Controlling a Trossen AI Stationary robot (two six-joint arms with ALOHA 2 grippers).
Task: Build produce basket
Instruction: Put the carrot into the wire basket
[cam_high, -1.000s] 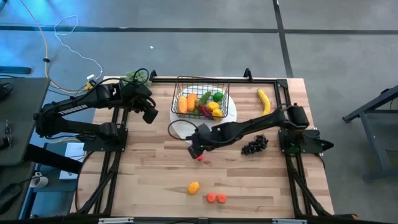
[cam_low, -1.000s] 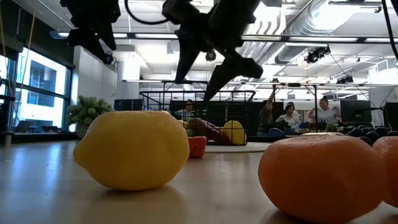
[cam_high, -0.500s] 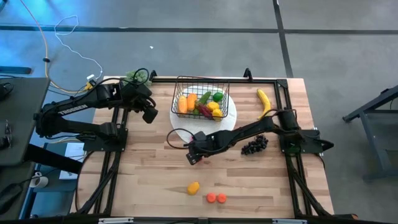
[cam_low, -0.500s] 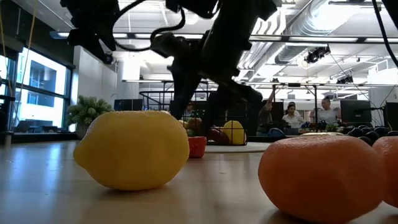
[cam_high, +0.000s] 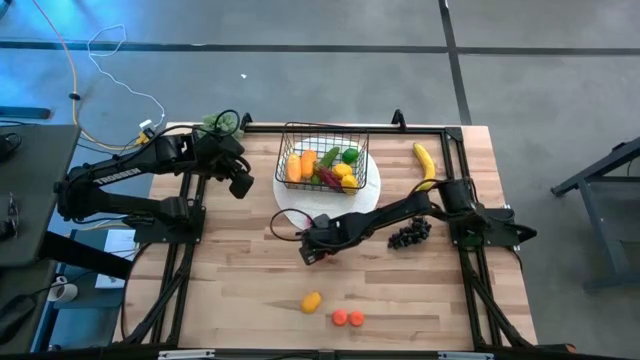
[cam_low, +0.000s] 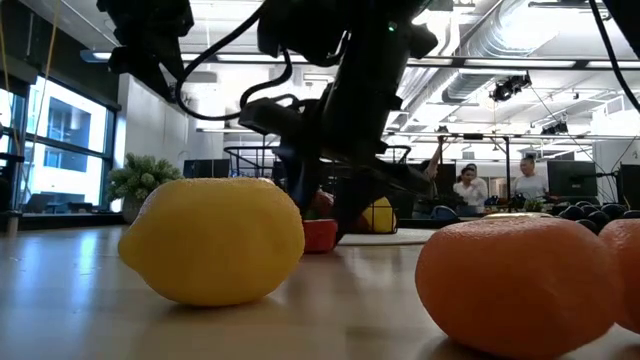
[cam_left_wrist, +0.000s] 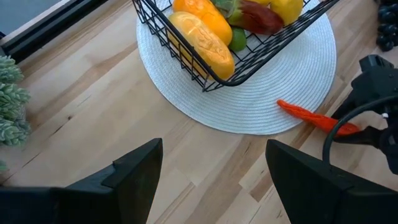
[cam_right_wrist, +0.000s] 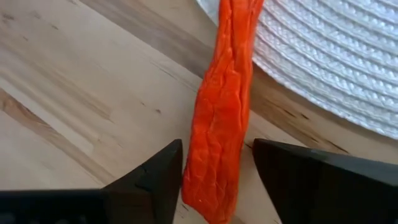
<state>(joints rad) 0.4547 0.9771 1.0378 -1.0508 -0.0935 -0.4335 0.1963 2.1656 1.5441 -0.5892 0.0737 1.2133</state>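
Your right gripper (cam_right_wrist: 214, 180) is down at the table (cam_high: 230, 290), just off the edge of the round white mat (cam_high: 372, 186), with its jaws partly open on either side of the red chilli (cam_right_wrist: 224, 106); one finger (cam_right_wrist: 149, 180) sits right against the chilli's side, the other stands a little off it, so you cannot yet call it a firm hold. The chilli lies on the wood with its far end reaching over the mat's rim. Your left gripper (cam_left_wrist: 211, 180) hangs above the table's far left part, jaws about half open and holding nothing. The basket (cam_high: 325, 160) stands on the mat and holds the orange mango (cam_left_wrist: 200, 37), a lemon (cam_left_wrist: 286, 7) and green and dark red pieces. Outside it, the banana (cam_high: 425, 160) lies near the far right corner, the grapes (cam_high: 410, 233) beside the right arm, and another lemon (cam_high: 311, 301) and the mandarins (cam_high: 348, 318) lie near the front edge. You will find the word TROSSEN on the left arm.
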